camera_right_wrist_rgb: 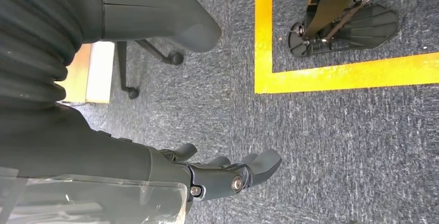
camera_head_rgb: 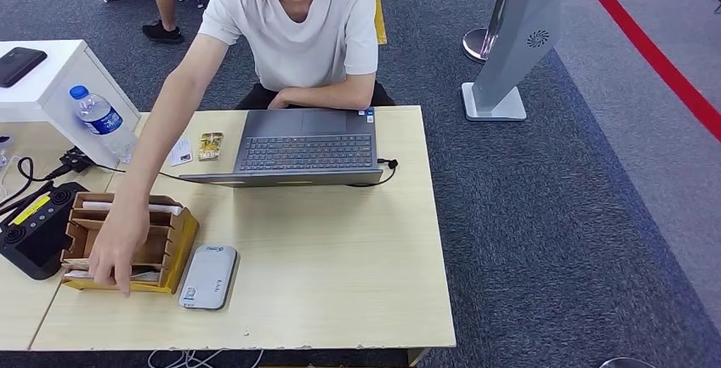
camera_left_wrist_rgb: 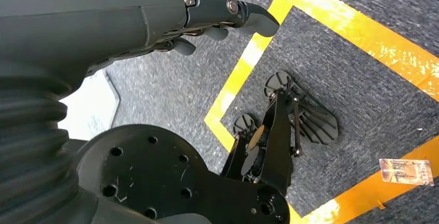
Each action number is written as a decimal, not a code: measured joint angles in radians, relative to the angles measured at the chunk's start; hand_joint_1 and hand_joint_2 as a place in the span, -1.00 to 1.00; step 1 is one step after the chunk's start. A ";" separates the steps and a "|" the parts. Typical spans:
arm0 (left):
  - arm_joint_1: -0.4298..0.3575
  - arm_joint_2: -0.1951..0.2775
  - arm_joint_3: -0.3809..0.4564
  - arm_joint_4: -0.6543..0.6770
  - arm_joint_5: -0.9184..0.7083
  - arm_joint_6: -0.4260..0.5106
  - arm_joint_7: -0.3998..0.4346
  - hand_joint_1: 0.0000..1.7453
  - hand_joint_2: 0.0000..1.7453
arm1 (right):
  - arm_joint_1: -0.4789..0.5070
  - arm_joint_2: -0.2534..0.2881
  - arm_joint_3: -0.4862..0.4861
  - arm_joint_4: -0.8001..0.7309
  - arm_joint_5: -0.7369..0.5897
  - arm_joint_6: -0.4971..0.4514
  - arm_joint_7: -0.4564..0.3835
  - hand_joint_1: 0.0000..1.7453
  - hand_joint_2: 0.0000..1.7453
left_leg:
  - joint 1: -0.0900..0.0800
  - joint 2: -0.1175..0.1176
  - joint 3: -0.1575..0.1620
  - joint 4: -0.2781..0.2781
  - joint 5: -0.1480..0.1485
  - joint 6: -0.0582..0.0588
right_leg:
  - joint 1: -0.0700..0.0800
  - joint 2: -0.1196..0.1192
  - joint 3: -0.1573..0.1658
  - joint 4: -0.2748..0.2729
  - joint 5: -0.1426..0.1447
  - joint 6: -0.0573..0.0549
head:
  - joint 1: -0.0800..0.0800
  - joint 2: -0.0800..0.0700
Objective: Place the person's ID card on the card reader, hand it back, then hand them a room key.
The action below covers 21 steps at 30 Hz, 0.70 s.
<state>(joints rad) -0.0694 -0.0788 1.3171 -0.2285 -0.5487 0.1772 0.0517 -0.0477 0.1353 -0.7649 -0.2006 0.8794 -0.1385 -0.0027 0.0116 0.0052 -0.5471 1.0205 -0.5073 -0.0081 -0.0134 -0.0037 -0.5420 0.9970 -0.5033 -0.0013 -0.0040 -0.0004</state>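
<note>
The card reader (camera_head_rgb: pixel 208 276) lies on the table (camera_head_rgb: pixel 340 266) beside a card box (camera_head_rgb: pixel 127 240), where a person's hand (camera_head_rgb: pixel 113 253) reaches in. Both robot hands, left (camera_left_wrist_rgb: pixel 217 19) and right (camera_right_wrist_rgb: pixel 228 175), hang over carpet, fingers loosely extended, holding nothing.

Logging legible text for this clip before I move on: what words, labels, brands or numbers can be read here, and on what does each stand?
None can be read.
Card reader: small print at both ends, too small.
Water bottle: label blurred.
Laptop: stickers and key legends too small.
Yellow label on the black device: illegible.
Card on the floor: print blurred.
</note>
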 joint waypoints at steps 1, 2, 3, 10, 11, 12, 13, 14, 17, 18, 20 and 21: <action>0.003 0.000 -0.024 0.000 0.011 -0.003 0.000 -1.00 1.00 | 0.003 0.000 0.012 -0.004 -0.018 0.003 0.000 -1.00 -0.50 | 0.000 0.000 0.000 0.000 0.000 0.000 | 0.000 0.000 0.000 0.000 0.000 0.000 | 0.000 0.000; 0.007 0.001 -0.049 0.000 0.023 -0.007 0.000 -1.00 1.00 | 0.007 -0.001 0.025 -0.007 -0.036 0.006 0.000 -1.00 -1.00 | 0.000 0.000 0.000 0.000 0.000 0.000 | 0.000 0.000 0.000 0.000 0.000 0.000 | 0.000 0.000; 0.010 0.002 -0.075 0.000 0.034 -0.010 -0.001 -1.00 1.00 | 0.011 -0.002 0.039 -0.011 -0.055 0.009 0.000 -1.00 -1.00 | 0.000 0.000 0.000 0.000 0.000 0.000 | 0.000 0.000 0.000 0.000 0.000 0.000 | 0.000 0.000; 0.040 0.011 -0.262 -0.006 0.116 -0.036 -0.007 -1.00 1.00 | 0.039 -0.016 0.142 -0.039 -0.186 0.028 0.000 -1.00 -1.00 | 0.000 0.000 0.000 0.000 0.000 0.000 | 0.000 0.000 0.000 0.000 0.000 0.000 | 0.000 0.000; 0.045 0.013 -0.289 -0.008 0.128 -0.039 -0.009 -1.00 1.00 | 0.043 -0.019 0.158 -0.042 -0.204 0.031 0.000 -1.00 -1.00 | 0.000 0.000 0.000 0.000 0.000 0.000 | 0.000 0.000 0.000 0.000 0.000 0.000 | 0.000 0.000; 0.049 0.015 -0.315 -0.011 0.139 -0.043 -0.010 -1.00 1.00 | 0.047 -0.021 0.173 -0.046 -0.222 0.034 0.000 -1.00 -1.00 | 0.000 0.000 0.000 0.000 0.000 0.000 | 0.000 0.000 0.000 0.000 0.000 0.000 | 0.000 0.000; 0.054 0.017 -0.342 -0.014 0.151 -0.047 -0.011 -1.00 1.00 | 0.051 -0.024 0.189 -0.050 -0.241 0.038 0.000 -1.00 -1.00 | 0.000 0.000 0.000 0.000 0.000 0.000 | 0.000 0.000 0.000 0.000 0.000 0.000 | 0.000 0.000; 0.058 0.019 -0.370 -0.017 0.162 -0.050 -0.012 -1.00 1.00 | 0.055 -0.026 0.205 -0.054 -0.260 0.041 0.000 -1.00 -1.00 | 0.000 0.000 0.000 0.000 0.000 0.000 | 0.000 0.000 0.000 0.000 0.000 0.000 | 0.000 0.000; 0.071 0.025 -0.451 -0.026 0.197 -0.061 -0.016 -1.00 1.00 | 0.067 -0.034 0.252 -0.065 -0.315 0.048 0.000 -1.00 -1.00 | 0.000 0.000 0.000 0.000 0.000 0.000 | 0.000 0.000 0.000 0.000 0.000 0.000 | 0.000 0.000; 0.075 0.027 -0.476 -0.029 0.208 -0.065 -0.018 -1.00 1.00 | 0.071 -0.036 0.267 -0.069 -0.333 0.051 0.000 -1.00 -1.00 | 0.000 0.000 0.000 0.000 0.000 0.000 | 0.000 0.000 0.000 0.000 0.000 0.000 | 0.000 0.000; 0.084 0.031 -0.533 -0.036 0.232 -0.073 -0.021 -1.00 1.00 | 0.079 -0.042 0.300 -0.077 -0.372 0.058 0.000 -1.00 -1.00 | 0.000 0.000 0.000 0.000 0.000 0.000 | 0.000 0.000 0.000 0.000 0.000 0.000 | 0.000 0.000; 0.089 0.033 -0.561 -0.039 0.244 -0.076 -0.021 -1.00 1.00 | 0.084 -0.044 0.316 -0.081 -0.391 0.061 0.000 -1.00 -1.00 | 0.000 0.000 0.000 0.000 0.000 0.000 | 0.000 0.000 0.000 0.000 0.000 0.000 | 0.000 0.000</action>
<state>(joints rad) 0.0197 -0.0458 0.7564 -0.2679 -0.3044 0.1008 0.0302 0.0359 0.0909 -0.4486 -0.2813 0.4885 -0.0774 -0.0027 0.0117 0.0052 -0.5471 1.0205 -0.5073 -0.0081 -0.0133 -0.0037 -0.5420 0.9970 -0.5033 -0.0012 -0.0039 -0.0004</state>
